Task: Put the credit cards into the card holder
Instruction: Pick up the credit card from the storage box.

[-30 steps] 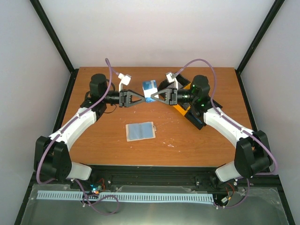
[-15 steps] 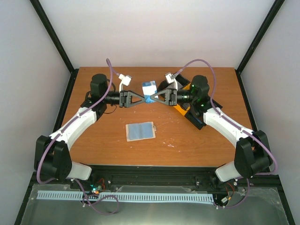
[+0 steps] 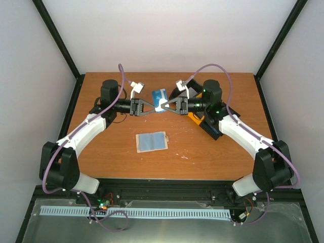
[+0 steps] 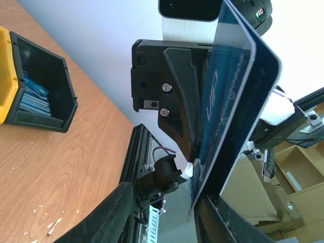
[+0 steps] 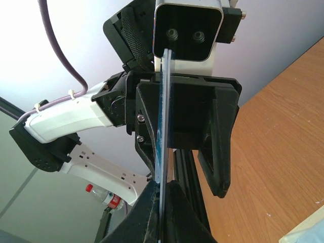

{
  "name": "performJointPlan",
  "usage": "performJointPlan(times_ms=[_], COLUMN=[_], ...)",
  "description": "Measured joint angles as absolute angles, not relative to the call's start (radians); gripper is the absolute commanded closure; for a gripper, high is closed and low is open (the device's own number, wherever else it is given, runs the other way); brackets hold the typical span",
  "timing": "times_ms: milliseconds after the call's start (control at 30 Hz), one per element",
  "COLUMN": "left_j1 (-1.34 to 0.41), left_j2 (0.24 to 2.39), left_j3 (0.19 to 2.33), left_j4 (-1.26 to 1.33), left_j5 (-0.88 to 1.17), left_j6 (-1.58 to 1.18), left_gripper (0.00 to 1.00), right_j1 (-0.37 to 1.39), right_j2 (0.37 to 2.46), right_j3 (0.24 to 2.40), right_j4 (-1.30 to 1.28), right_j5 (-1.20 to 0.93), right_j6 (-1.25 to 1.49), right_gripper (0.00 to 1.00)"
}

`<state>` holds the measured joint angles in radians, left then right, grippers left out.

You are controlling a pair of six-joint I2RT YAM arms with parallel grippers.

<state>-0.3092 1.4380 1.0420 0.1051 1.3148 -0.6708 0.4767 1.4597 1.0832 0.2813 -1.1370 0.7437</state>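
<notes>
We hold one blue card (image 3: 160, 95) roughly flat in the air over the far side of the table (image 3: 212, 152). The right gripper (image 3: 161, 106) pinches its edge, and the left gripper (image 3: 154, 109) has its fingers spread around it, likely for a handover. The wallet (image 3: 152, 142) lies open nearer the arm bases. The bin (image 4: 50, 120) holds more cards (image 4: 33, 98).

The one marking that can be made out stands on the face of the blue credit card (image 4: 230, 116) in the left wrist view: pale letters running lengthwise along the card, reading roughly "VIP", their strokes blurred. The cards lying in the black bin (image 4: 38, 119) carry print too small to read
</notes>
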Motion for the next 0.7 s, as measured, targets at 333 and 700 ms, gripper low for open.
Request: performJointPlan(times_ms=[333,700], left_j1=[-0.308,-0.299], left_j2=[1.437,1.437], left_j3=[1.041,1.042], left_j4=[0.166,0.127], left_j5=[1.33,1.305], left_j6=[-0.721,-0.706], left_gripper=[0.99,0.99], right_j1=[0.477,0.451], right_j2=[1.491,1.509], right_j3=[1.093,1.052], right_j4=[0.292,0.403], right_j5=[-1.116,-1.136], right_j6=[0.771,0.889], right_gripper=[0.97,0.91])
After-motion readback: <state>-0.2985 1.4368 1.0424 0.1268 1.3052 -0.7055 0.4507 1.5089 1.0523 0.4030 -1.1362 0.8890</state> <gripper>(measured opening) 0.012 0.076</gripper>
